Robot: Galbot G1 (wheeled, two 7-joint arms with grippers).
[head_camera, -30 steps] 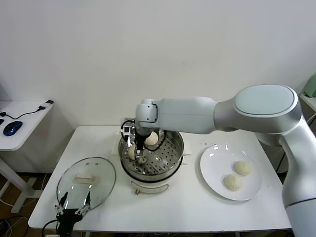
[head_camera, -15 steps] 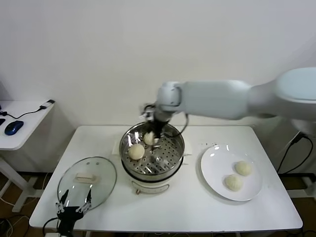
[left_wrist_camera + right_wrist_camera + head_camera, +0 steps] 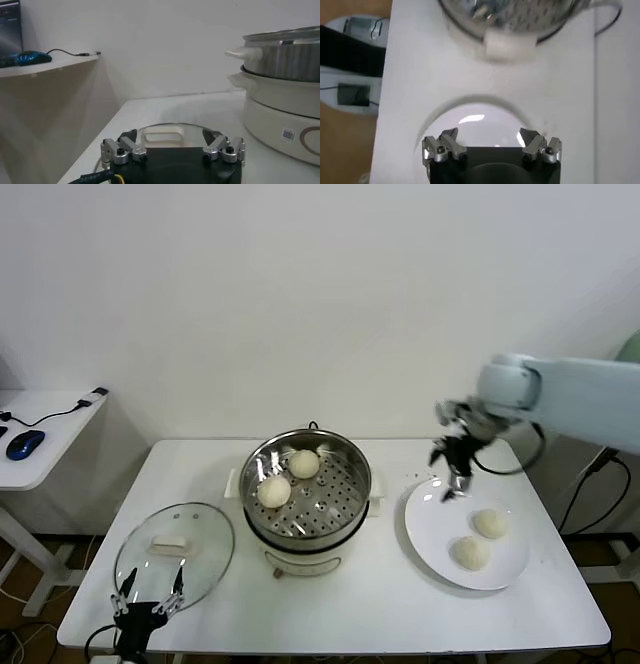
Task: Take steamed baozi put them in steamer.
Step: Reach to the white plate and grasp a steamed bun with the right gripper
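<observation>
Two cream-white baozi (image 3: 274, 491) (image 3: 304, 464) lie on the perforated tray of the steel steamer (image 3: 345, 511) at the table's middle. Two more baozi (image 3: 490, 523) (image 3: 471, 553) lie on the white plate (image 3: 430, 529) at the right. My right gripper (image 3: 452, 474) is open and empty, above the plate's far left rim; its wrist view shows the plate (image 3: 470, 117) below the open fingers and the steamer (image 3: 512, 22) beyond. My left gripper (image 3: 148, 606) is open and parked at the table's front left edge, by the glass lid.
A round glass lid (image 3: 175, 554) with a cream handle lies flat at the front left, also in the left wrist view (image 3: 165, 136). A side desk with a blue mouse (image 3: 25, 443) stands off to the left. The wall is close behind the table.
My right gripper let go of a baozi in the steamer, then swung right and now hovers over the plate's rim, empty. The left arm has not moved.
</observation>
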